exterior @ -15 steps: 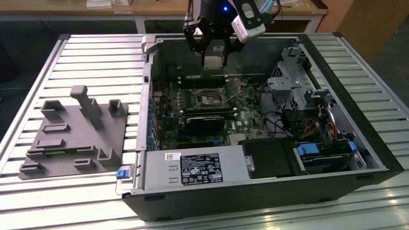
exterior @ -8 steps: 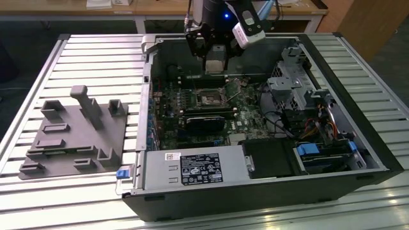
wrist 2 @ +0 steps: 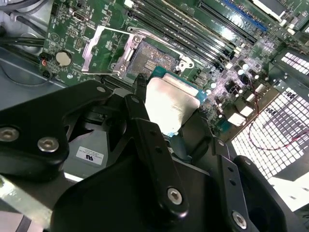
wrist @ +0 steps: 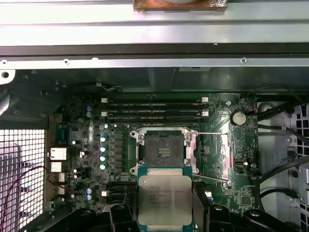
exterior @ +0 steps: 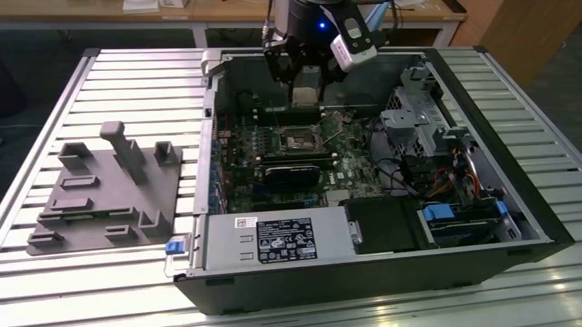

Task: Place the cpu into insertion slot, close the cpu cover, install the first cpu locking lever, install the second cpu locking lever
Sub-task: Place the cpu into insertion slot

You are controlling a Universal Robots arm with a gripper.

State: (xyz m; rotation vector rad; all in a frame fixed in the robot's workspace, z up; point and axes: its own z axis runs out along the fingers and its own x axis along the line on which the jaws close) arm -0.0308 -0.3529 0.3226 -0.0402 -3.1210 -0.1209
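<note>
Clamps black gripper (wrist 2: 171, 113) on small flat square grey-metal cpu (wrist: 164, 199); hovers near dark square silver-rimmed insertion slot (wrist: 162, 152), unseated; thin silvery cpu cover (wrist 2: 90, 50) hinged open.

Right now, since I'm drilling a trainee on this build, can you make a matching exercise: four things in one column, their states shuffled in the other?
Things:
1 cpu
2 insertion slot
3 cpu cover
4 grey fixture plate

States:
A swung open
B held in the gripper
C empty, dark centre showing
D lying outside the computer case

Pairs: 1-B, 2-C, 3-A, 4-D
</note>
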